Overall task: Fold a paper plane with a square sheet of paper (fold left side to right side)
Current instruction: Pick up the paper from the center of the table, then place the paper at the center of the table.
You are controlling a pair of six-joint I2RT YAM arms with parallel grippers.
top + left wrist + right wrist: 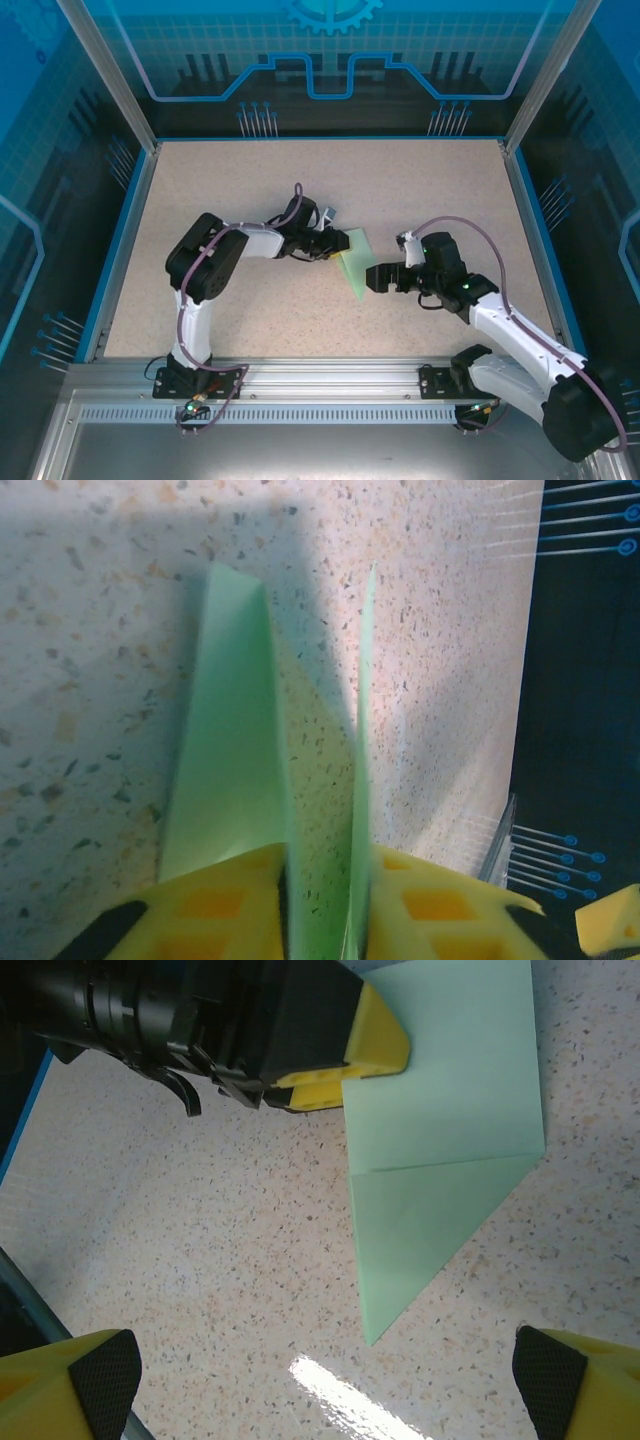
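The sheet of paper (353, 262), creased into a pointed shape, lies just right of the counter's (250, 180) centre, tip towards 6 o'clock in the top view. The left gripper (330, 246) is closing its fingers on the sheet's 9 o'clock edge. The right gripper (372, 278) hovers near the tip, fingers (85, 1385) spread wide and empty. To fold cleanly, the left should probably carry its edge over towards 3 o'clock and line up the edges. The right can pin the sheet before the crease is pressed.
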